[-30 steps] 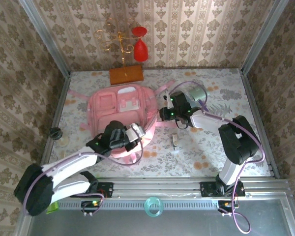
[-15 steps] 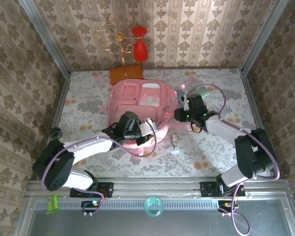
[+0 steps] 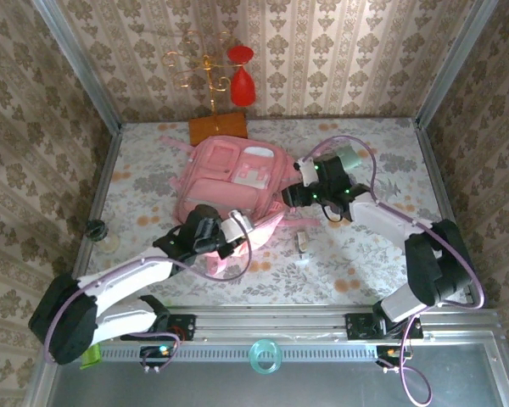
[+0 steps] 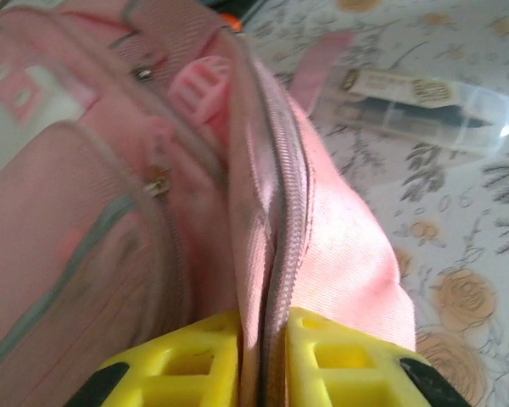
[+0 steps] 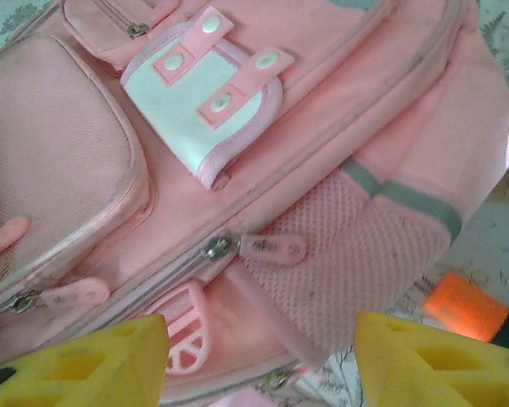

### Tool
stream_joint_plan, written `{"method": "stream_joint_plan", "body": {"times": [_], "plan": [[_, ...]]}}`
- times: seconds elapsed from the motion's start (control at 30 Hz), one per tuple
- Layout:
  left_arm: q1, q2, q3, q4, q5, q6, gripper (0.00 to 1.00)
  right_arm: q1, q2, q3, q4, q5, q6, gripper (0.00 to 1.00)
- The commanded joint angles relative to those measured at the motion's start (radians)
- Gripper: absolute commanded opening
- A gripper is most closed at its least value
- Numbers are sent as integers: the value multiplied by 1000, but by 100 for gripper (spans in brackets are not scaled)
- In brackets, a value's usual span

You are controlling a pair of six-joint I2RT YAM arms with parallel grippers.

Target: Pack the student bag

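Pink student bag (image 3: 229, 178) lies front-up at mid bench (image 3: 339, 271); the left tool (image 4: 261, 315) is clenched on its zippered rim (image 4: 280, 229), probably to lift the mouth for packing, while the right tool (image 5: 261, 326) hangs released over the mesh side pocket (image 5: 356, 254), ready to grab.

Left arm (image 3: 127, 275) jaws pinched narrow; right arm (image 3: 388, 220) jaws wide apart.

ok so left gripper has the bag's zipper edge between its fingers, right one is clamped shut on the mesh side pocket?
Not quite: the right gripper is open, fingers spread wide by the mesh side pocket of the student bag, gripping nothing, as the right wrist view shows. The left gripper does have the zipper edge between its fingers.
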Motion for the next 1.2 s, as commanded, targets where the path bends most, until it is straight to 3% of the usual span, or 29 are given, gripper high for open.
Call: {"method": "stream_joint_plan", "body": {"times": [0.0,0.13,0.3,0.43,0.57,0.77,1.17], "plan": [[41,-61,-19,52,-119,-105,29,0,64,88,30,2,-38,62],[96,-100,-12,12,-181,-283,50,-2,154,173,10,78,52,64],[225,-138,31,-120,-137,-582,71,-10,245,249,22,144,165,67],[285,-125,69,-212,-136,-688,79,-8,338,322,13,125,227,70],[365,-90,89,-262,-142,-791,84,3,385,339,21,64,257,67],[399,-20,82,-187,-103,-884,86,27,392,320,-21,64,283,62],[482,306,264,-80,-44,-858,85,154,310,148,159,-148,436,53]]}}
